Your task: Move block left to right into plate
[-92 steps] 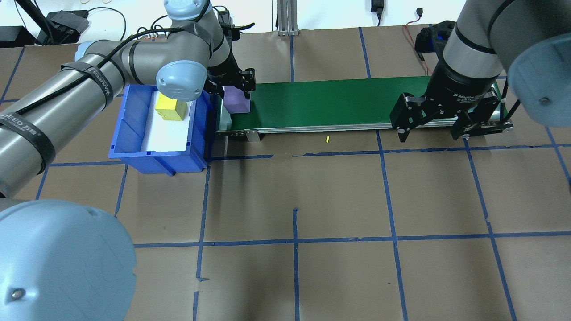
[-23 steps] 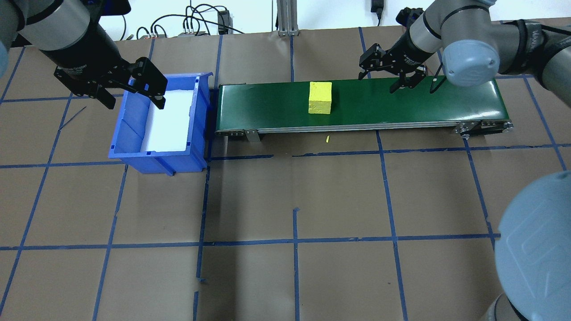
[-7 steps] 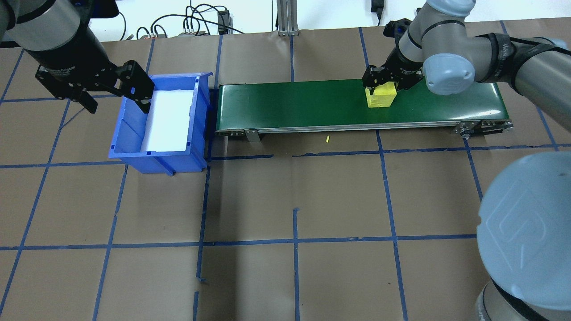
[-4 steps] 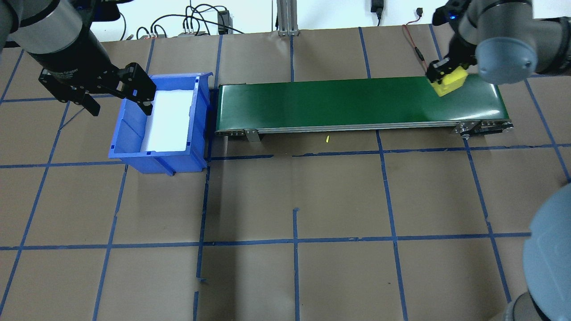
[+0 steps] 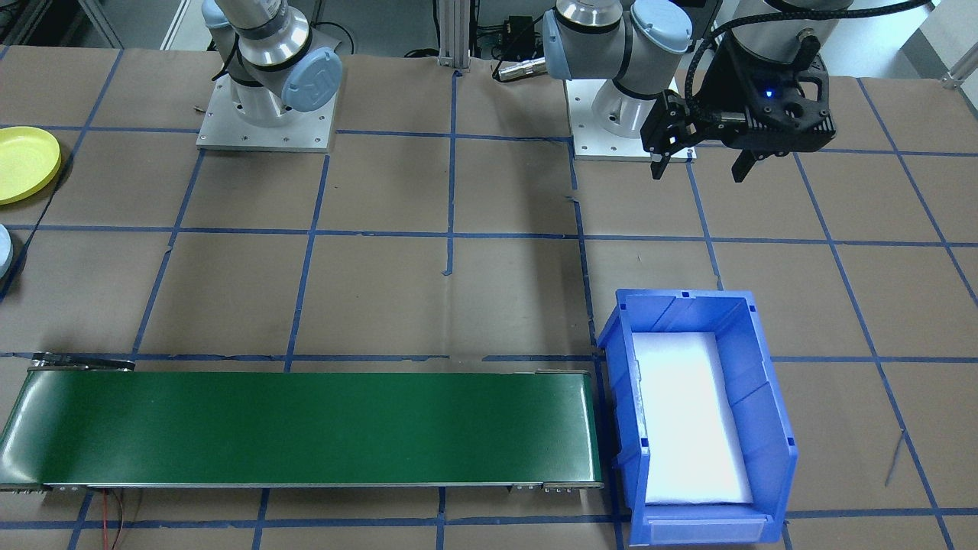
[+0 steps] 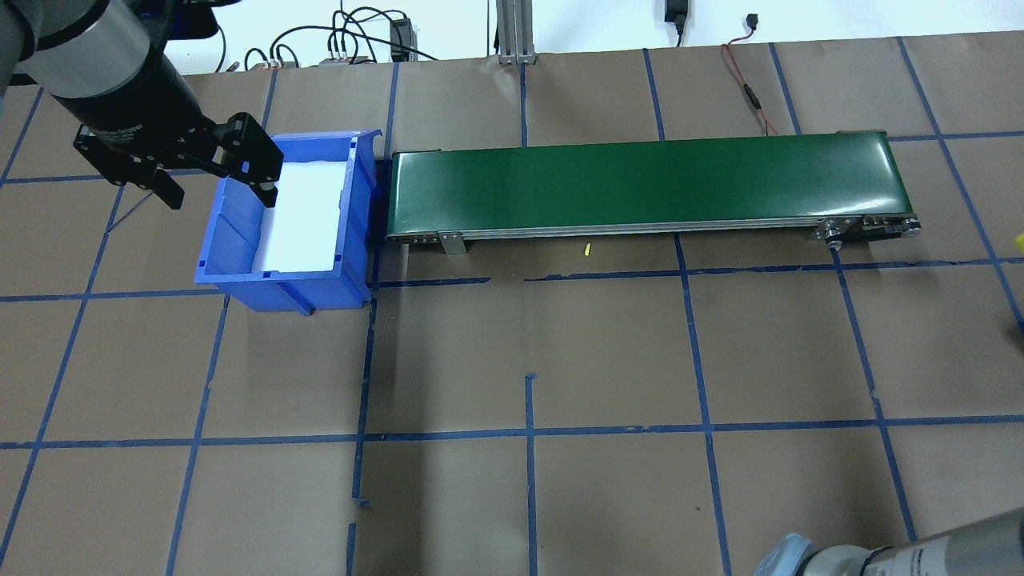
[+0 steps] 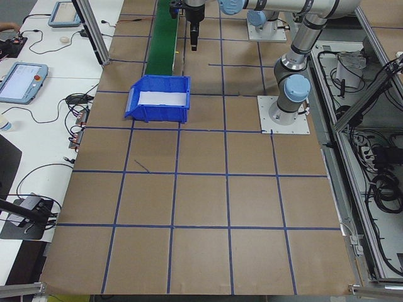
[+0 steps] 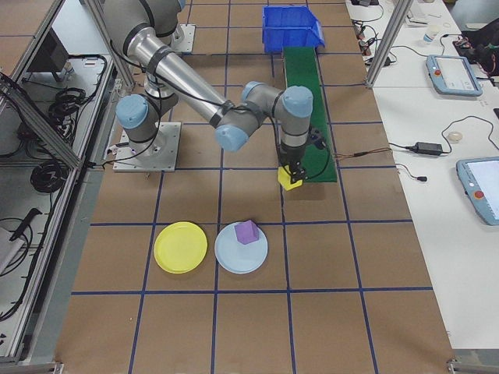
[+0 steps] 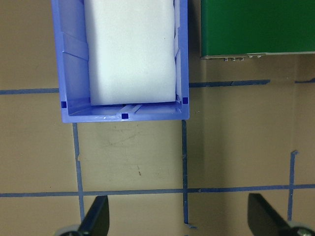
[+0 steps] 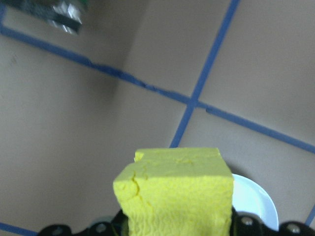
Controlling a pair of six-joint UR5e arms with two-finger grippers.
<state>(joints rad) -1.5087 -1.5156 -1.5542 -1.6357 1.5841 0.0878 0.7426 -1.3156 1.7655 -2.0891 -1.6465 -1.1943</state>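
Right wrist-mounted: right tool (image 10: 177, 223) grips yellow block (image 10: 175, 189)

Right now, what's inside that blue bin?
The bin holds only a white pad lining its floor; no block lies on it. Whatever is beneath the pad is covered. The left gripper hangs open nearby.

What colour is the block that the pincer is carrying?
Yellow. The block is at the bottom middle of the right wrist-mounted view, held in the right pincer.
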